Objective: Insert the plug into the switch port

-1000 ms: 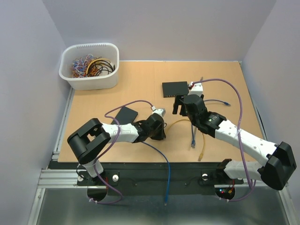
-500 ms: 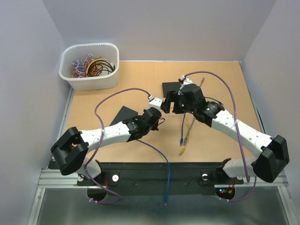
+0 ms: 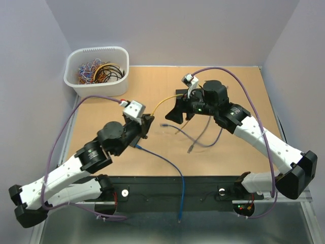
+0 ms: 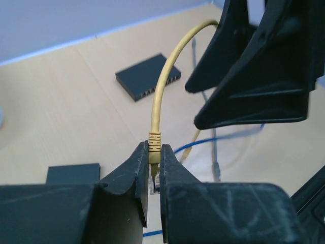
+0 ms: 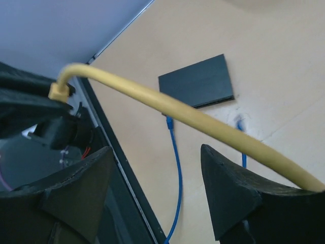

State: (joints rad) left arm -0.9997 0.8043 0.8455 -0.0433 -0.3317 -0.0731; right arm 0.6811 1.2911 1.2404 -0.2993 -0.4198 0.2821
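Pinching plug (image 4: pixel 155 138) in left gripper (image 4: pixel 154 150), clear only from left wrist; lying crosswise to the fingers (image 4: pixel 127 173), cable (image 4: pixel 158 96) leading outward.

No legible text is showing.
Nothing readable is appearing on the black network switch (image 4: pixel 148 77) or the white bin (image 3: pixel 97 71); any markings are coming out too small to make out.
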